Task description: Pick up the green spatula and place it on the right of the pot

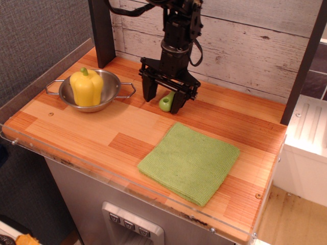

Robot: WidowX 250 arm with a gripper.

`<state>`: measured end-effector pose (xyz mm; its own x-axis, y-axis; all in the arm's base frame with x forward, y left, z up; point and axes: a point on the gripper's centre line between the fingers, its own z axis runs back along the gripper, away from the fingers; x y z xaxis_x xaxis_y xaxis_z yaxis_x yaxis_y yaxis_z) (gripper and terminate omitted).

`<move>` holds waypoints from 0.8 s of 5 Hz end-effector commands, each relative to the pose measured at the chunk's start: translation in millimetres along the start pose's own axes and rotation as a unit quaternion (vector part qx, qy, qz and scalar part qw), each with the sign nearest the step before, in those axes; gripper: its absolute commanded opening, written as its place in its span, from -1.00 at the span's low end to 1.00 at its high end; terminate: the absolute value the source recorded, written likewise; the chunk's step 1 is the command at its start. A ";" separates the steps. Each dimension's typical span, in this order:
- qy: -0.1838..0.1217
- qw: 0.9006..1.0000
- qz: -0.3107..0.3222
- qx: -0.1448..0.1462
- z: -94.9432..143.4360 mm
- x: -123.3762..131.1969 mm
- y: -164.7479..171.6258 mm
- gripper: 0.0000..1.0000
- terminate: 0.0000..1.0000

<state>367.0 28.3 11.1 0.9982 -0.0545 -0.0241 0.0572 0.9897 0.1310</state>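
The green spatula [166, 102] lies on the wooden table just right of the pot; only its lime-green handle end shows, the blade is hidden behind the gripper. My gripper [163, 100] hangs over it with its two black fingers spread wide, one on each side of the handle, not touching it. The pot [90, 92], a shiny steel bowl with wire loop handles, stands at the left and holds a yellow bell pepper [86, 87].
A square green cloth [189, 161] lies at the front right of the table. A dark post [102, 31] stands behind the pot. A plank wall [245, 41] closes the back. A white appliance [309, 148] sits beyond the right edge.
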 end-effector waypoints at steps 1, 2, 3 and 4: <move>-0.129 0.990 0.019 -0.045 89.3 -11.7 29.7 1.00 -1.00; -0.168 0.982 0.012 -0.089 135.2 -34.9 39.9 1.00 -1.00; -0.153 0.984 -0.008 -0.092 142.3 -62.4 37.6 1.00 -1.00; -0.130 0.987 -0.024 -0.088 136.1 -76.4 35.7 1.00 -1.00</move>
<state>297.4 44.0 139.1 0.9774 -0.1031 0.1844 0.1153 0.9917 -0.0565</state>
